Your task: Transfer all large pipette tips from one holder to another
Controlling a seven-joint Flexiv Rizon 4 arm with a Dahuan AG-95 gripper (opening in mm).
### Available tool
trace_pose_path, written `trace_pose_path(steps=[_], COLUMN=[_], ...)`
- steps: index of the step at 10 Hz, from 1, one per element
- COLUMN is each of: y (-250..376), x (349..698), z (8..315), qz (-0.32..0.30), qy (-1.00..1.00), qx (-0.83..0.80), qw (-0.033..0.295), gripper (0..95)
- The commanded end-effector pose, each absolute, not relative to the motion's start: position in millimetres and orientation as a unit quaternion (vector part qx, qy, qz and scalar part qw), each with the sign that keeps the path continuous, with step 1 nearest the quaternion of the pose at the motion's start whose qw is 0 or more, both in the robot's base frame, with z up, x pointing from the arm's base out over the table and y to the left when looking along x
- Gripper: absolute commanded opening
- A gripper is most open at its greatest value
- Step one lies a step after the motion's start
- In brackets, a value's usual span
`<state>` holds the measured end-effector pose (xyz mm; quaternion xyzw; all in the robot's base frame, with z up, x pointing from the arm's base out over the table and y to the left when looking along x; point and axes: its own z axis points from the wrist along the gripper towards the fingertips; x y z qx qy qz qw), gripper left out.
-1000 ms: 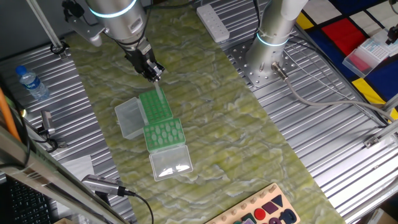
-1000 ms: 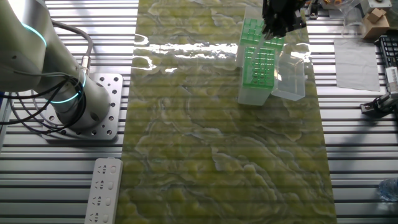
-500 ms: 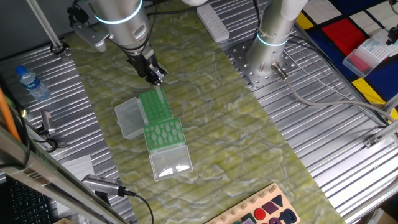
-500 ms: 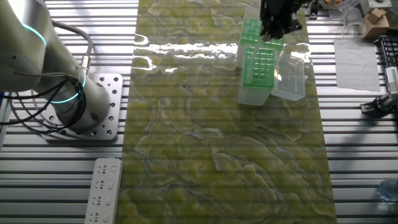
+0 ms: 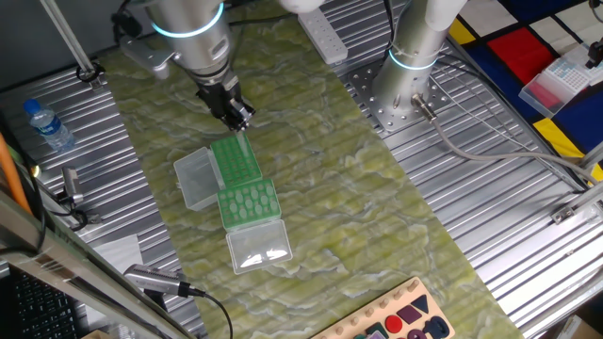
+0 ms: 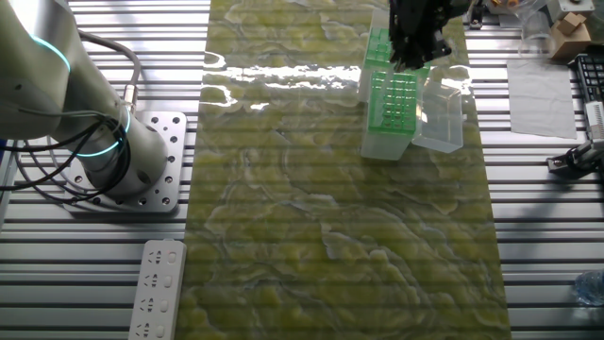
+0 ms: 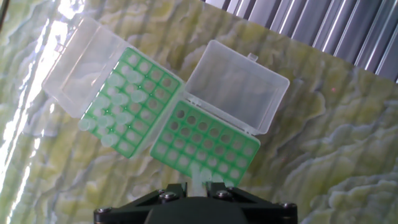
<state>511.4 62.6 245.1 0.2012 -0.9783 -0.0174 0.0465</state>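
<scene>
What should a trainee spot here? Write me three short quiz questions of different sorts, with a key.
1. True or false: both clear lids are shut.
2. What sits between the jaws? A. a pipette tip B. a water bottle C. nothing
3. Fill in: in the hand view, the rack holding many tips lies to the ___ of the nearly empty rack.
Key: 1 false; 2 A; 3 left.
</scene>
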Motion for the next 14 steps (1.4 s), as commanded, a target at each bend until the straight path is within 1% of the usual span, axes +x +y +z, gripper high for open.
trace_pose_path(steps=[1, 4, 5, 6, 9, 11, 14], y=[63, 77, 91, 98, 110, 130, 147], x=[515, 521, 530, 538, 563, 588, 605], z=[245, 237, 233, 234, 233, 217, 201], qz=[-0.017, -0.016, -0.014, -0.013, -0.016, -0.015, -0.014], qy=[-0.978, -0.982, -0.985, -0.986, -0.988, -0.991, -0.994], qx=[0.201, 0.182, 0.166, 0.16, 0.147, 0.128, 0.106], qw=[0.049, 0.045, 0.04, 0.04, 0.039, 0.032, 0.024], gripper=[38.0, 38.0, 38.0, 19.0, 19.0, 19.0, 19.0])
